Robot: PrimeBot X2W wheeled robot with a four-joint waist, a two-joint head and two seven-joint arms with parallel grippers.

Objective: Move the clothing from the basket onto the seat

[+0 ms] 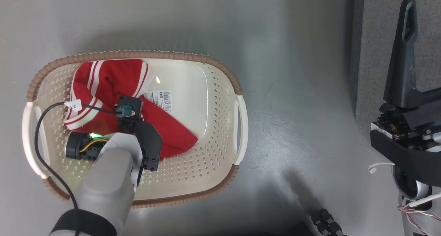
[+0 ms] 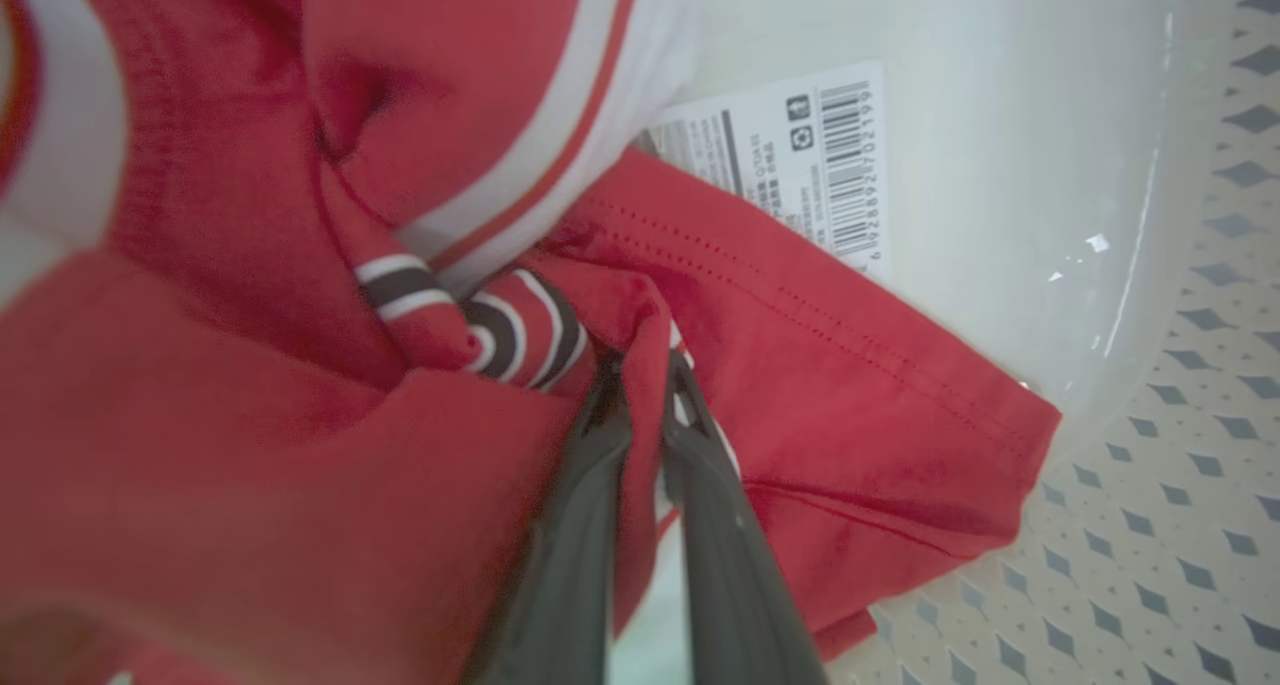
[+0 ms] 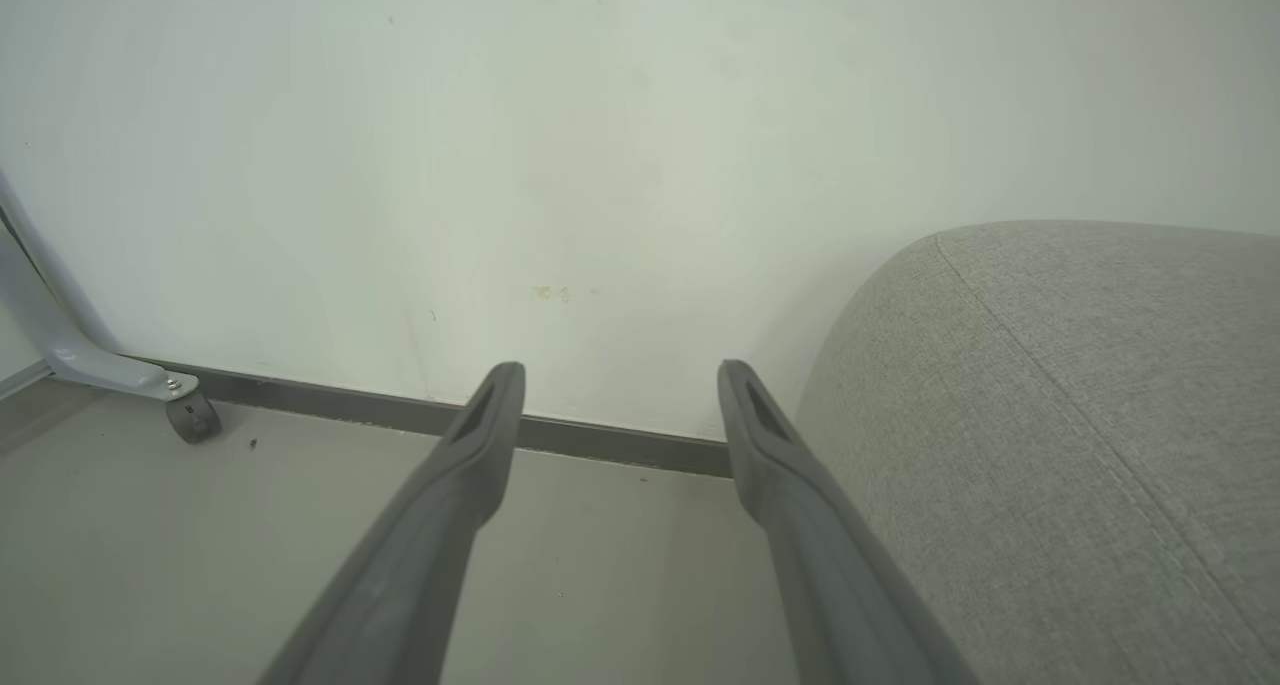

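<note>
The left arm (image 1: 110,167) hides its own fingertips in the head view, but the wrist view shows the left end effector (image 2: 645,370) narrowed onto a fold of the clothing (image 1: 113,81) — two red garments, one striped, one plain, tangled in the one basket (image 1: 193,167), half covering a barcode label (image 2: 800,155). The right end effector (image 3: 620,375) gapes wide, empty, beside the seat (image 3: 1080,415).

Basket (image 1: 137,54): one, carrying two white handles (image 1: 242,125). Red garments inside: I count two, one striped garment (image 1: 110,77) and one plain garment (image 1: 172,132), though folds hide where each ends. Barcode label (image 1: 161,100): one. Small white tag (image 1: 73,105): one. Grey seat (image 3: 1080,415): one. My jaws: two sets, left and right, two fingers (image 3: 475,455) apiece. Green indicator light (image 1: 94,135) on my left wrist: one. Black cable (image 1: 36,139): one. Caster wheel (image 3: 192,420): one.
</note>
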